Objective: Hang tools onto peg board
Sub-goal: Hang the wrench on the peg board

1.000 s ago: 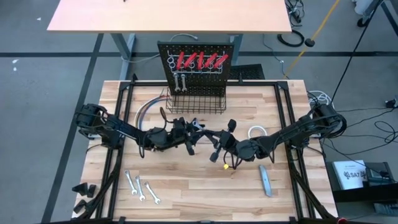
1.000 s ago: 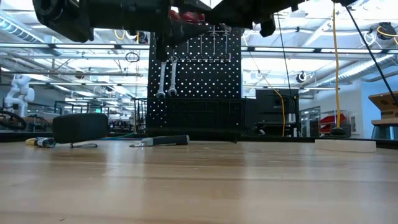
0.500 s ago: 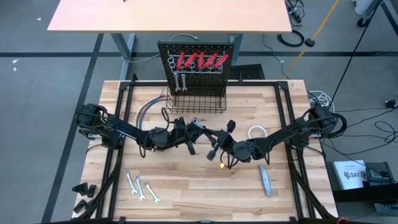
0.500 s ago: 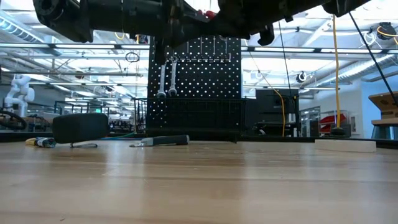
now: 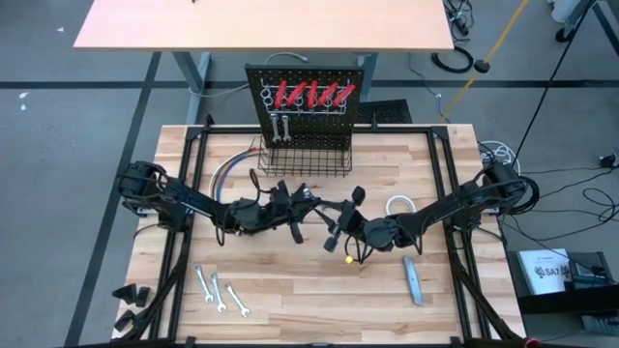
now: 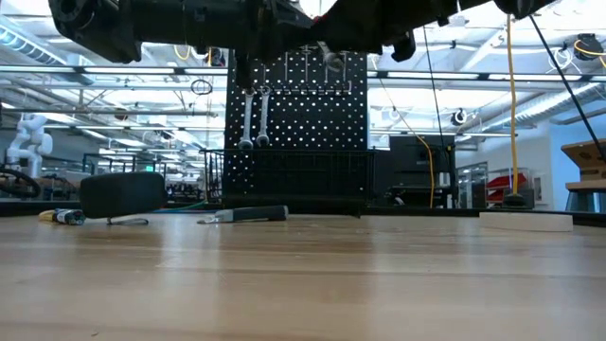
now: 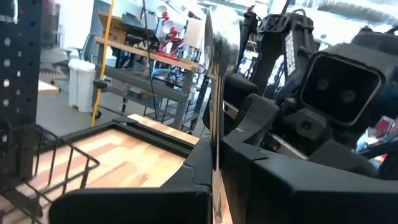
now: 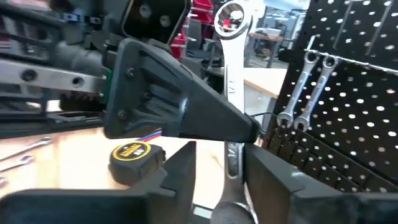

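- Left gripper (image 5: 308, 203): raised above the middle of the surface (image 5: 309, 290), in front of the wire basket (image 5: 305, 158); its fingers are clamped on a silver wrench (image 7: 215, 93), which stands upright between them in the left wrist view.
- Right gripper (image 5: 334, 232): just beside the left gripper, facing it; its fingers (image 8: 273, 174) stand apart on either side of the same wrench's shank, with gaps visible in the right wrist view.
- Peg board (image 5: 309, 97): upright at the far edge of the surface; red-handled tools (image 5: 309, 94) sit in its row of ring holders, and two wrenches (image 5: 280, 126) hang below them at the left side.
- Three more wrenches (image 5: 221, 290) lie flat near the front left of the surface.
- Yellow tape measure (image 8: 132, 160): on the surface, under the left arm.
- White tape roll (image 5: 399, 206): on the surface, beside the right arm.
- Grey bar (image 5: 412, 281): lying front right.
- Bundle of coloured wires (image 5: 224, 172): left of the basket.
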`<state>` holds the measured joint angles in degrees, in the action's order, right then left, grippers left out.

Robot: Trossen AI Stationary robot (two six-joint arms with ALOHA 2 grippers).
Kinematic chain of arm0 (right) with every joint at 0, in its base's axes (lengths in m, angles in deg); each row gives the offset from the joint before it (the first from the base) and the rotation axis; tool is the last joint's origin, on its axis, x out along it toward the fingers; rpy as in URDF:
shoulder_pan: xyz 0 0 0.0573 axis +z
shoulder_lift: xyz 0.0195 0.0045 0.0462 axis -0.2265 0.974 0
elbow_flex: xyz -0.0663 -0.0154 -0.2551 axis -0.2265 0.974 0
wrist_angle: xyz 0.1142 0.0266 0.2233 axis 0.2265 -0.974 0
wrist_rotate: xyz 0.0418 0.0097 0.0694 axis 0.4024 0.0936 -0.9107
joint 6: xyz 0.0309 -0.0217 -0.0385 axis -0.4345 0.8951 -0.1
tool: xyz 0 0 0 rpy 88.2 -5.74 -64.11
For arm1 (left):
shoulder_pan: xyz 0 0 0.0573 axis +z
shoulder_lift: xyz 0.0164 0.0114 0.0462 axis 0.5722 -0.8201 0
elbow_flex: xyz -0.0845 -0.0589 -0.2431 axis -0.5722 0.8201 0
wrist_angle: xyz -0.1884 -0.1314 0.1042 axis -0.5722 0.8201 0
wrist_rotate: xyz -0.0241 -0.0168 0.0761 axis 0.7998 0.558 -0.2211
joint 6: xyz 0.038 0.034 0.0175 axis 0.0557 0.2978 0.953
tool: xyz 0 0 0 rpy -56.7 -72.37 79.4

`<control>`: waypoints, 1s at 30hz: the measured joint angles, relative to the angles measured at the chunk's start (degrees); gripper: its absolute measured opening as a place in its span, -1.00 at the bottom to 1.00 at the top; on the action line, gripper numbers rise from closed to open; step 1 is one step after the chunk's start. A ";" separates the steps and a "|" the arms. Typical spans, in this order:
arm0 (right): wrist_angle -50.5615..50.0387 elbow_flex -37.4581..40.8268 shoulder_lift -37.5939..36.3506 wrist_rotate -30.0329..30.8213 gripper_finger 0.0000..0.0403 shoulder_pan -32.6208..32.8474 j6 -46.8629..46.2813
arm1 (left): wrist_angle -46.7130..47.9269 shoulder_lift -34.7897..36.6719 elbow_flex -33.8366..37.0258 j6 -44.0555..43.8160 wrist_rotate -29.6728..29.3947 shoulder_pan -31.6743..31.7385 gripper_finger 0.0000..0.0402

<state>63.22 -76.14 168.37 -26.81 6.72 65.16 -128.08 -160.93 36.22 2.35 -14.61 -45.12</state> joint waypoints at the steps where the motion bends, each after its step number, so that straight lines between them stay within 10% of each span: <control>1: -1.20 0.00 -0.81 -0.39 -0.32 0.16 -0.58 | 0.03 0.08 -0.02 1.11 0.00 0.00 -0.94; 8: -12.71 -0.09 -7.83 -8.34 -0.03 0.76 -4.89 | 12.91 6.23 0.13 1.76 1.80 1.79 -0.94; 18: -17.80 -0.09 -11.06 -9.07 0.03 1.74 -4.59 | 43.25 20.95 0.10 -1.94 25.74 13.06 -0.94; 30: -14.24 -0.04 -4.69 -16.39 0.01 -2.73 -7.17 | 44.64 23.76 0.09 -4.97 45.25 21.99 -0.94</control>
<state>48.97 -76.19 163.68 -43.21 3.98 57.99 -83.44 -137.17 36.31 -2.62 30.63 -23.13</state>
